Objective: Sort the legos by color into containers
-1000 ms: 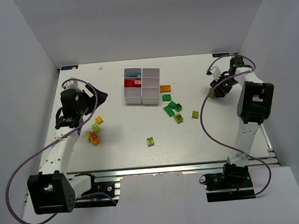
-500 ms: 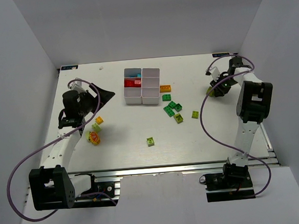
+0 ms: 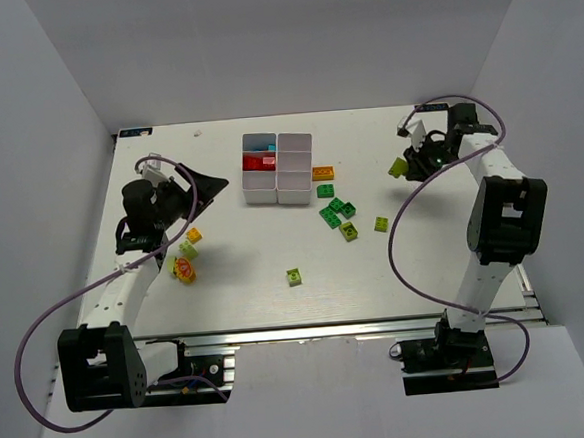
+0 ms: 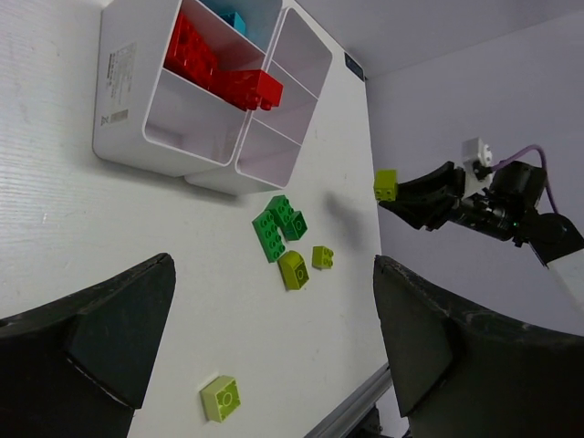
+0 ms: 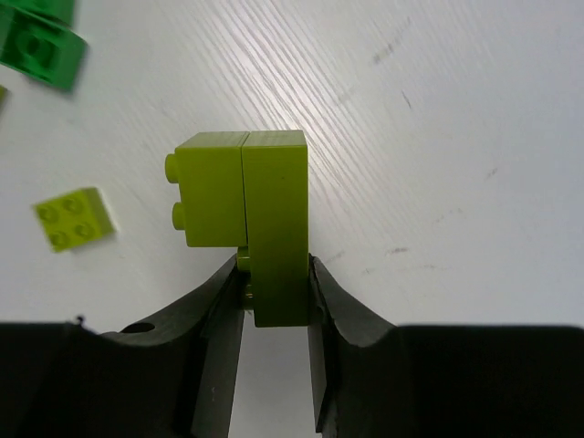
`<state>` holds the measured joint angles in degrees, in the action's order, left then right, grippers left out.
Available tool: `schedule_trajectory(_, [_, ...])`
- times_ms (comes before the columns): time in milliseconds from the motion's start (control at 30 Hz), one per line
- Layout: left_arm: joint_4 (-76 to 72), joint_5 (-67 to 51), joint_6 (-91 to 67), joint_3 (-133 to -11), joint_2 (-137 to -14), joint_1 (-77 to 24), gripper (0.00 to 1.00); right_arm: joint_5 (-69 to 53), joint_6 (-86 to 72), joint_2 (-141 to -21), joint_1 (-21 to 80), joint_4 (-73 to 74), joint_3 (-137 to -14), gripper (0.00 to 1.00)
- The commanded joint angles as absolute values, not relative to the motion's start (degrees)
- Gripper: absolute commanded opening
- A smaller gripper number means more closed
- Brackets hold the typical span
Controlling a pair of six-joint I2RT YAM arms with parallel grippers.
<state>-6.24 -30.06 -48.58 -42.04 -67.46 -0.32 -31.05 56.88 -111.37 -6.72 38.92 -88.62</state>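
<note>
**Lime brick pinched in the right gripper, far right of the tray**

The right gripper (image 5: 274, 292) has its jaws drawn narrow on a lime brick (image 5: 246, 214), which looks like two lime pieces side by side with their studs pointing left in the wrist view. It hangs above the white table (image 3: 247, 297) at the far right, with a shadow beneath it, well apart from the white six-compartment tray (image 3: 260, 195).

The left gripper (image 3: 197, 185) gapes wide with nothing between its fingers. It hovers over the table's left side, facing the tray.

Loose bricks lie between the held brick and the tray:
- An orange brick (image 3: 322, 173) sits just beside the tray's right wall.
- A dark green brick (image 3: 325, 190) lies nearer the front.
- A huddle of dark green bricks (image 3: 337, 211) comes next, with an olive-lime brick (image 3: 349, 231) against it.
- A small lime brick (image 3: 382, 224) lies off to the right.
- A lone lime square (image 3: 293, 276) sits nearer the front edge.

By the left arm are a yellow brick (image 3: 193, 235), a pale lime brick (image 3: 187, 249) and a red-and-yellow piece (image 3: 183, 272) (I can't make out its shape).

In the tray's left column, red bricks (image 4: 196, 50) fill the middle compartment and a light blue brick (image 4: 233, 16) lies in the far one. A purple cable (image 3: 25, 348) loops off each arm.

A printed label (image 4: 117, 73) runs along the tray's outer wall, too fine to read.
</note>
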Motion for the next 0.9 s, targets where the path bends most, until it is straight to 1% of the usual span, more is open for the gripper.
schedule_trajectory(0, [-9.66,-33.3,-50.62,-40.7,-67.24,-0.09,0.98,-37.44,53.88,-105.83,-3.7,38.32,-87.1,0.0])
schedule_trajectory(133, [-13.34,-36.38,-53.52,-38.85,-67.59,-0.09,0.98,-39.19,50.81,-102.57,-0.09,37.97,-86.4,0.0])
schedule_trajectory(200, [-14.06,-37.0,-53.79,-38.93,-67.85,-1.05,0.98,-39.11,48.0,-100.99,4.29,37.18,-86.48,0.0])
schedule_trajectory(367, [-11.25,-35.16,-50.1,-41.83,-70.04,-8.86,0.98,-38.23,42.2,-97.74,14.91,34.02,-85.87,0.0])
schedule_trajectory(500, [-13.0,-33.84,-50.97,-41.84,-70.49,-10.72,0.97,-37.27,34.56,-97.91,20.73,29.8,-88.15,0.0])
schedule_trajectory(567, [-14.32,-33.84,-51.68,-41.57,-69.96,-10.98,0.97,-35.78,33.66,-98.26,23.89,29.18,-88.77,0.0])
schedule_trajectory(733, [-14.32,-34.89,-51.59,-41.92,-69.87,-11.77,0.96,-31.3,30.42,-98.87,29.26,25.68,-89.56,0.0])
schedule_trajectory(867, [-15.64,-35.07,-52.38,-40.79,-69.7,-12.66,0.95,-28.4,28.22,-99.4,31.2,23.65,-90.09,0.0])
